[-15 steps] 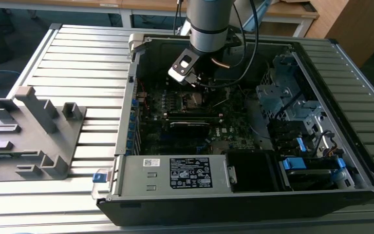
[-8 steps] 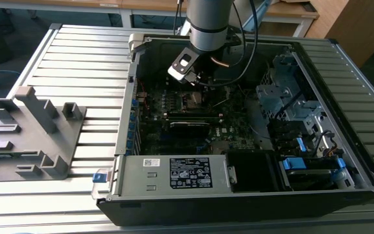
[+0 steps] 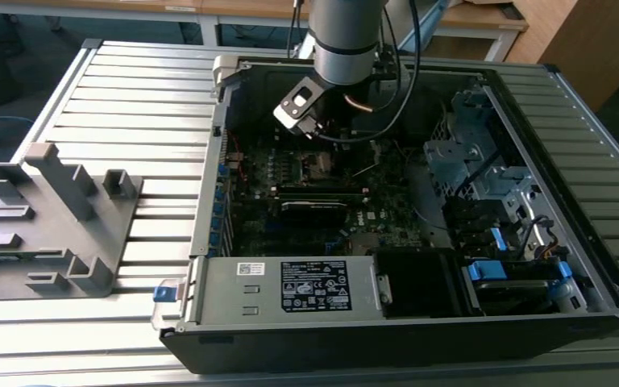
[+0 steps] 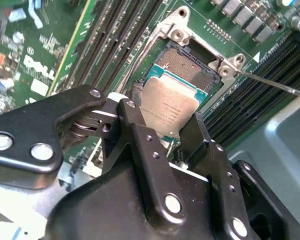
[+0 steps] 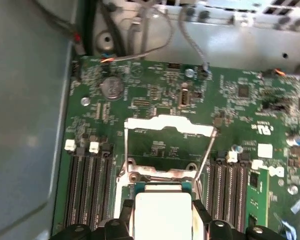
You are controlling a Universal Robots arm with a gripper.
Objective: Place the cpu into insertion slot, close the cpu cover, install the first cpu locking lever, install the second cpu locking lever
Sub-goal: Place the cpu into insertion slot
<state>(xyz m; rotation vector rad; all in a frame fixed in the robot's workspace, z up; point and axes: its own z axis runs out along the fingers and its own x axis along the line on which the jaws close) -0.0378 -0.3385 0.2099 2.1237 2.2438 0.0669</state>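
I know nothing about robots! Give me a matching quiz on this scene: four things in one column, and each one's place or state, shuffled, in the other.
1. cpu
2. cpu cover
3. insertion slot
4. grey fixture

a. on the slatted table, outside the computer case
b. swung open
c. held by the gripper
d. partly uncovered, contacts showing

Pairs: 1-c, 2-b, 3-d, 4-a

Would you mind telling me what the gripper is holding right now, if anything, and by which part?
The gripper holds the thin square silver-grey cpu by two opposite side edges, with its black fingers clamped against them.
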